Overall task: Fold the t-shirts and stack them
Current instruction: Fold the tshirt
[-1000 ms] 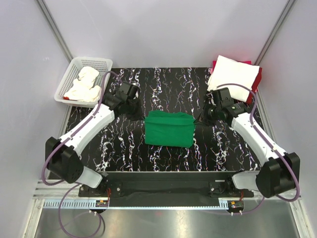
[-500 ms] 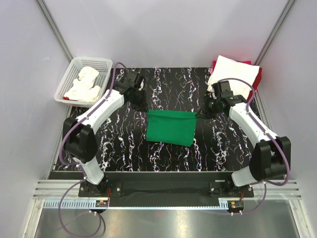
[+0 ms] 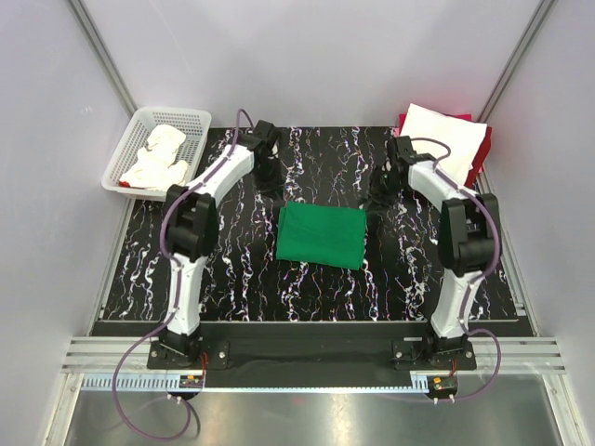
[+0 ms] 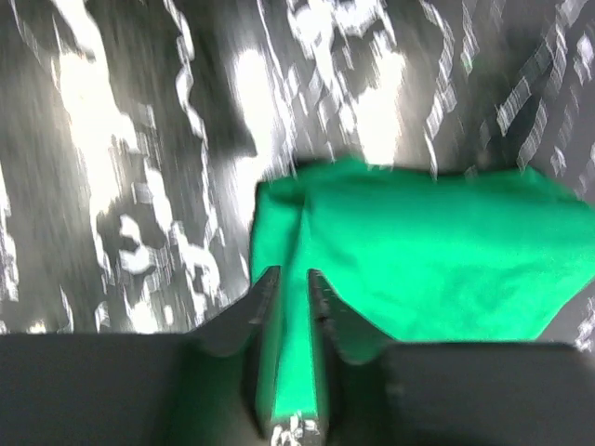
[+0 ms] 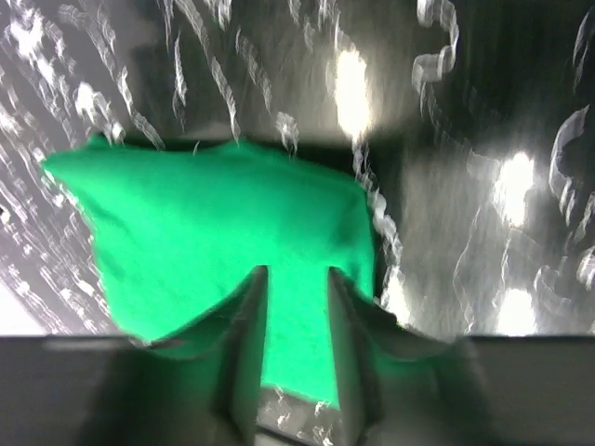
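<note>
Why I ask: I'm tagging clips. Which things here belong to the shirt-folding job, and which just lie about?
Job: green shirt; white shirt; red shirt under it; crumpled white cloth, likely shirts.
Lying about: basket holding that cloth; table.

This is a robotics lab test cell. Plain white panel walls (image 3: 307, 56) framed by aluminium struts (image 3: 98, 46) box in a black marble-patterned tabletop (image 3: 232, 269). A left arm (image 3: 218, 175) and a right arm (image 3: 432, 177), both white and black, are bolted to a black base plate (image 3: 307, 342). A slotted aluminium rail (image 3: 307, 379) runs nearer than the plate, and purple cables (image 3: 114, 395) loop from the bases.
</note>
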Robot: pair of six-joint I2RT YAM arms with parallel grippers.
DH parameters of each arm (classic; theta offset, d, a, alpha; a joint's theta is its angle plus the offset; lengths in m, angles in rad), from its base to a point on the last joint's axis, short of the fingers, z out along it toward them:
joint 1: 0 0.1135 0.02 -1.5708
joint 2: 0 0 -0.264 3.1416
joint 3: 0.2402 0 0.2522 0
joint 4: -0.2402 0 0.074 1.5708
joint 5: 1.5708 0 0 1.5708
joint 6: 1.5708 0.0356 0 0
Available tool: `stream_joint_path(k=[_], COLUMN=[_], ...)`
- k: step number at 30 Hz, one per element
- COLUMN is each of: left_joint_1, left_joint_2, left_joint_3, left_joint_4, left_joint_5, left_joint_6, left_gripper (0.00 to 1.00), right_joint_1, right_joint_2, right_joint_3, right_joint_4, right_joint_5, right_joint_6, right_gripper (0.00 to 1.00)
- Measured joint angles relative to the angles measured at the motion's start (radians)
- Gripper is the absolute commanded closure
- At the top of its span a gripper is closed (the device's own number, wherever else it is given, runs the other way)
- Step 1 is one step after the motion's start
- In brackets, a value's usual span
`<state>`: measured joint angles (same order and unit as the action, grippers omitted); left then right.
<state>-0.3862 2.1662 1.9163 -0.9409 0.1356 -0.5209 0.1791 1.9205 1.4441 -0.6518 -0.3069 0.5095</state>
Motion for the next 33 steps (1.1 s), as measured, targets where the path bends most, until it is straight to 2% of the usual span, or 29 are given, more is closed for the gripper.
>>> stream_joint_path(k=[1, 2, 3, 6, 9, 12, 14, 16, 19, 21, 22, 26, 33], left_joint_1=[0.010, 0.020, 0.032, 0.068, 0.091, 0.106, 0.103, 0.092, 0.059, 0.021, -0.002, -0.091, -0.177], left_joint_2=[0.053, 0.110, 0.162, 0.261, 0.247, 0.134, 0.035, -0.086, -0.254, -0.336, -0.365, -0.402, -0.382], left_joint_3=[0.060, 0.129, 0.193, 0.335, 0.338, 0.213, 0.121, 0.011, -0.139, -0.222, -0.258, -0.369, -0.584], left_joint_4=[-0.018, -0.040, -0.051, -0.095, -0.109, -0.081, -0.064, -0.032, 0.015, 0.052, 0.077, 0.170, 0.343], left_joint_5=[0.003, 0.006, 0.012, 0.031, 0.040, 0.039, 0.037, 0.034, 0.032, 0.035, 0.039, 0.055, 0.096], left_joint_6=[0.005, 0.013, 0.015, 0.014, 0.006, 0.000, -0.002, -0.004, -0.005, -0.006, -0.008, -0.026, -0.087], left_gripper=[0.62, 0.59, 0.57, 0.52, 0.51, 0.51, 0.52, 0.55, 0.59, 0.61, 0.61, 0.64, 0.68], right_joint_1=[-0.005, -0.012, -0.021, -0.050, -0.071, -0.084, -0.083, -0.080, -0.051, -0.007, 0.025, 0.107, 0.100], right_joint_2=[0.035, 0.081, 0.124, 0.211, 0.223, 0.169, 0.082, -0.029, -0.231, -0.301, -0.323, -0.323, -0.170], right_joint_3=[0.036, 0.088, 0.141, 0.277, 0.351, 0.341, 0.249, 0.110, -0.156, -0.261, -0.307, -0.460, -0.585], right_joint_4=[-0.008, -0.019, -0.029, -0.065, -0.103, -0.100, -0.063, -0.003, 0.099, 0.139, 0.169, 0.299, 0.453], right_joint_5=[0.001, 0.002, 0.002, -0.001, -0.002, -0.009, -0.045, -0.104, -0.202, -0.238, -0.254, -0.328, -0.368], right_joint_6=[-0.006, -0.011, -0.014, -0.032, -0.052, -0.061, -0.060, -0.048, -0.010, 0.011, 0.021, 0.077, 0.116], right_gripper=[0.45, 0.38, 0.35, 0.32, 0.32, 0.34, 0.36, 0.43, 0.62, 0.69, 0.75, 0.87, 0.91])
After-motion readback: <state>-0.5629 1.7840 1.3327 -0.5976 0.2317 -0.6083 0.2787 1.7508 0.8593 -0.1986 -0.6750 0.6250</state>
